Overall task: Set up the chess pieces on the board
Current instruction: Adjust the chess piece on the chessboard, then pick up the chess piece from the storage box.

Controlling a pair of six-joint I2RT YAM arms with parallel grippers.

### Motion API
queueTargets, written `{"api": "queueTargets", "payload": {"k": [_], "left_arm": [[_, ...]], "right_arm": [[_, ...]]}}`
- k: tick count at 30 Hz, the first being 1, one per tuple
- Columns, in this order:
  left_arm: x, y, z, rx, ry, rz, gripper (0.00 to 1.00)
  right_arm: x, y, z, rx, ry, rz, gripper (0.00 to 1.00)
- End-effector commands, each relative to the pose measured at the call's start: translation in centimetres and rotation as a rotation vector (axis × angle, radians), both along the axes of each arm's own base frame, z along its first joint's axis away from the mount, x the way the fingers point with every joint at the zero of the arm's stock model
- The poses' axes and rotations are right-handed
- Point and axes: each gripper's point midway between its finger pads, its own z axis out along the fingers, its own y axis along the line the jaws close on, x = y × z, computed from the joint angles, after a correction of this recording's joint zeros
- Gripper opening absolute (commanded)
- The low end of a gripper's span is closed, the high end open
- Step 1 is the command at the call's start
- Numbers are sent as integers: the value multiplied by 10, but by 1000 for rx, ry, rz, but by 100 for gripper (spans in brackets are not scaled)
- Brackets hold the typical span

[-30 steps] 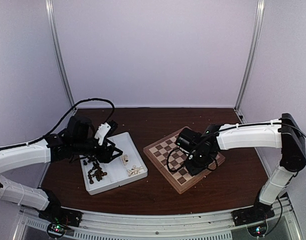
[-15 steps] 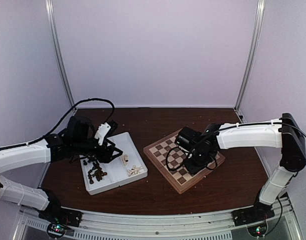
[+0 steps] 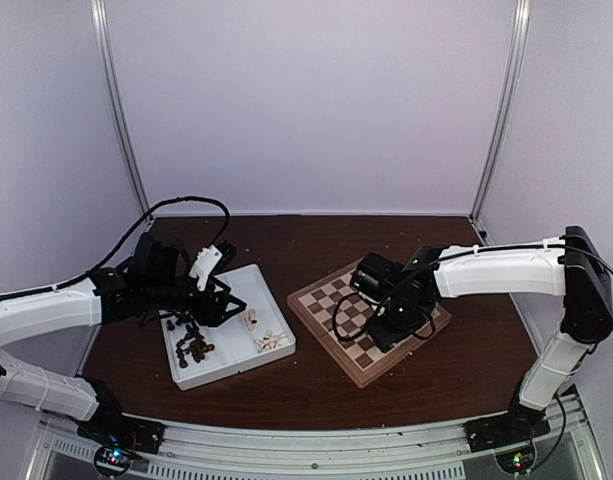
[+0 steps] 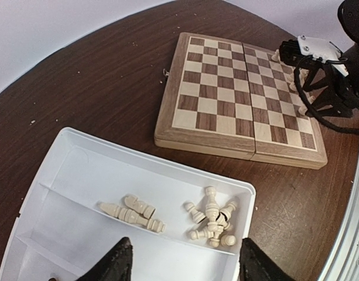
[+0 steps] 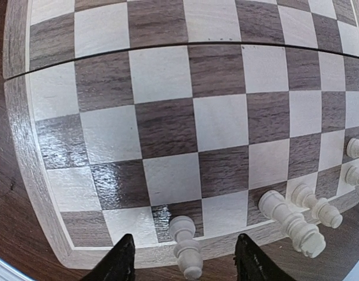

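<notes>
Since a second ago the right gripper's black head has shifted only slightly over the board (image 3: pixel 321 300) in the top view, and the left arm is posed as before.

The board is a thick wooden square with cream and dark brown checks and a light rim. It lies turned like a diamond on the dark brown table (image 3: pixel 316 400), at 3 o'clock of the white tray (image 3: pixel 248 280). Both wrist views show the row at the board's edge. There one cream-white piece (image 5: pixel 187 249) stands upright on a dark square beside the rim, between the right gripper (image 5: pixel 186 261) fingers. The fingers are spread, with a gap to the piece on each side, so they do not pinch it. At 3 o'clock of it more cream-white pieces (image 5: pixel 290 222) stand along the same edge. The top view hides all of these under the arm.

The right arm reaches in from 3 o'clock, forearm level and wrist bent down over the board's middle.

The left wrist view shows a divider splitting the tray into compartments. In one lie a loose heap of cream-white pieces (image 4: pixel 211 216) and two or three more (image 4: pixel 132 211), all on their sides. The dark brown pieces (image 3: pixel 194 345) show as a clump only in the top view, in the tray compartment at 9 o'clock.

The left gripper (image 4: pixel 188 263) hangs over the tray with its fingers apart and nothing between them. Its arm comes in from 9 o'clock, wrist tilted down.
</notes>
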Motion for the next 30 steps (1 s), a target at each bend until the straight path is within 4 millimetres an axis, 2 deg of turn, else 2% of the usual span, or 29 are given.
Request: {"api": "queueTargets", "payload": {"k": [1, 3, 4, 8, 11, 12, 15, 17, 19, 21, 22, 28, 30], "left_arm": [[7, 2, 2, -9, -18, 35, 70], [15, 11, -2, 12, -19, 110, 94], [17, 14, -4, 18, -23, 130, 97], [21, 18, -13, 18, 4, 185, 98], [20, 13, -24, 58, 80, 169, 98], [20, 11, -28, 81, 109, 164, 96], [24, 5, -41, 154, 192, 149, 79], [26, -2, -44, 171, 235, 127, 64], [29, -6, -48, 186, 279, 133, 55], [33, -9, -55, 214, 332, 155, 51], [38, -12, -53, 225, 351, 168, 51], [47, -9, -77, 362, 535, 284, 52], [52, -9, -81, 395, 582, 336, 45]], "right_arm": [[13, 9, 26, 30, -77, 11, 58], [17, 13, 43, 62, -114, 31, 57], [20, 15, 53, 79, -135, 43, 57], [31, 24, 88, 145, -235, 79, 56], [40, 33, 108, 192, -302, 98, 54], [43, 36, 114, 207, -319, 99, 53], [48, 43, 124, 249, -357, 95, 49], [50, 49, 125, 277, -359, 95, 48], [49, 56, 123, 304, -342, 104, 44], [48, 61, 118, 316, -325, 107, 42], [48, 62, 114, 317, -319, 107, 41], [47, 64, 107, 342, -322, 107, 37], [46, 62, 105, 338, -327, 110, 37]]}}
